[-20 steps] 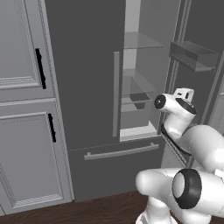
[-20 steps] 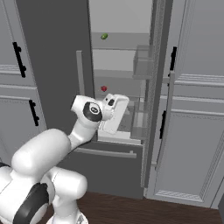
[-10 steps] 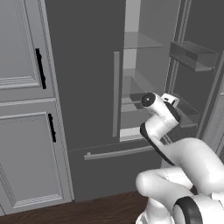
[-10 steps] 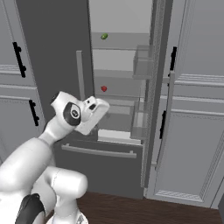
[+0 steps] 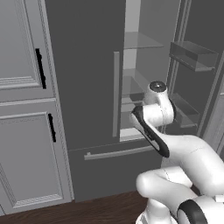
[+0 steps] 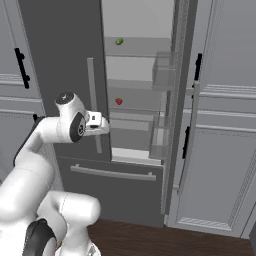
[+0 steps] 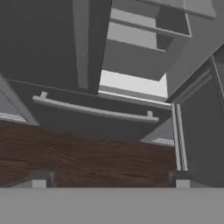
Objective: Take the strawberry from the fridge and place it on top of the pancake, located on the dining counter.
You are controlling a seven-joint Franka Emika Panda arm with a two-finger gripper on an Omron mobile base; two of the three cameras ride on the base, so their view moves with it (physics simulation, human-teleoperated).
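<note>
Gripper (image 7: 109, 178) jaws spread wide, holding nothing, in front of the fridge (image 6: 65, 55), whose right door stands open. Strawberry (image 6: 119, 101), tiny, red, roundish, sits on a middle glass shelf (image 6: 137, 106). Small green fruit (image 6: 119, 42) on the shelf above.
</note>
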